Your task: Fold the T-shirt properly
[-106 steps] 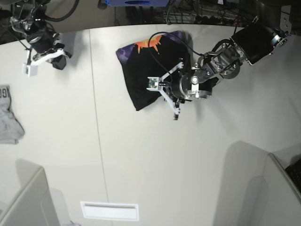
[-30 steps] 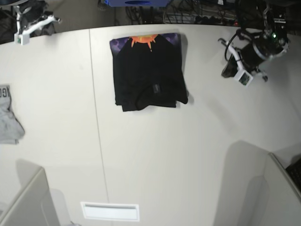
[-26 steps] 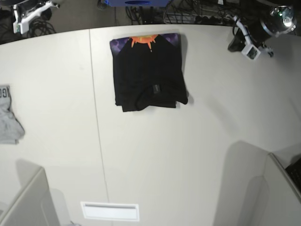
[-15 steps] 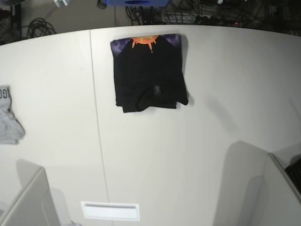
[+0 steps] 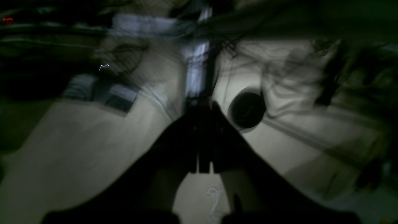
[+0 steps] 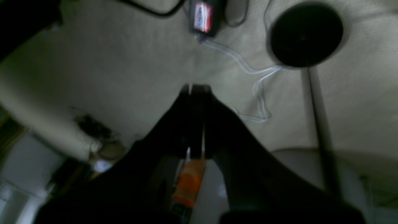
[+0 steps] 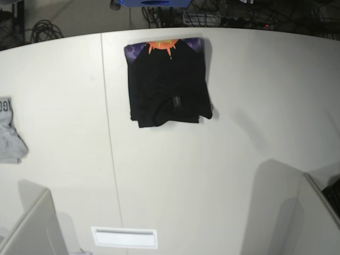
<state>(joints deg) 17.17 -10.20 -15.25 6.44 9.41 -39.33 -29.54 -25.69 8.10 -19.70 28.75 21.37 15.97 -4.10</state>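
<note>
A black cotton T-shirt (image 7: pixel 167 85) lies folded into a soft, roughly square bundle near the far edge of a smooth white table (image 7: pixel 212 175), a strip of purple and orange print showing along its far edge and one near corner bulging past the fold. A crumpled light-grey garment (image 7: pixel 9 133) rests at the table's left edge. Neither arm appears in the base view; each wrist camera shows the left gripper (image 5: pixel 203 161) and the right gripper (image 6: pixel 196 93) with dark jaws pressed together, gripping nothing.
</note>
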